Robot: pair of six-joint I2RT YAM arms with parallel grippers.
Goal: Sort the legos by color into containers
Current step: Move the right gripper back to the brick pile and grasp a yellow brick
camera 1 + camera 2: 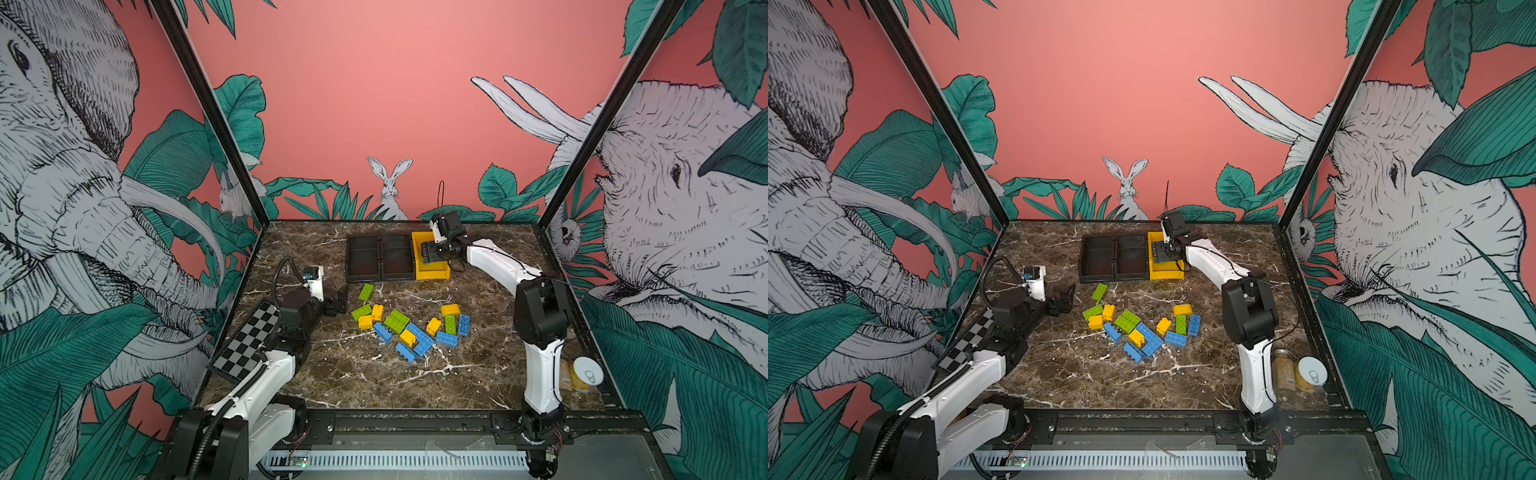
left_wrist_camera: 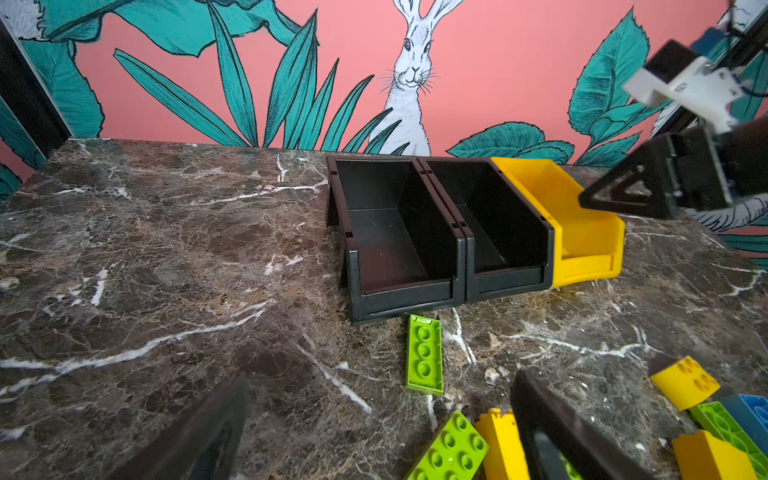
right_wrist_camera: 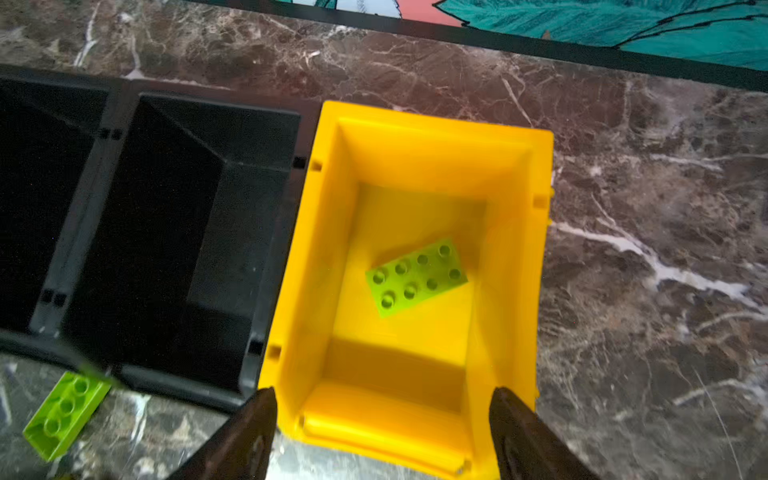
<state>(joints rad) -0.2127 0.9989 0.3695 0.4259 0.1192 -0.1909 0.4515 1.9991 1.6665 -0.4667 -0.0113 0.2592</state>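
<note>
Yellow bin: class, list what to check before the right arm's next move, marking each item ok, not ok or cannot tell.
1. Right gripper open above the yellow bin: ok.
2. Green brick lying on the bin floor, clear of the jaws: ok.
3. Both black bins empty: ok.
4. Left gripper open: ok.
5. Sorting finished: not ok, a mixed pile lies unsorted.

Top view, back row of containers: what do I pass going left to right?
left black bin → middle black bin → yellow bin
</note>
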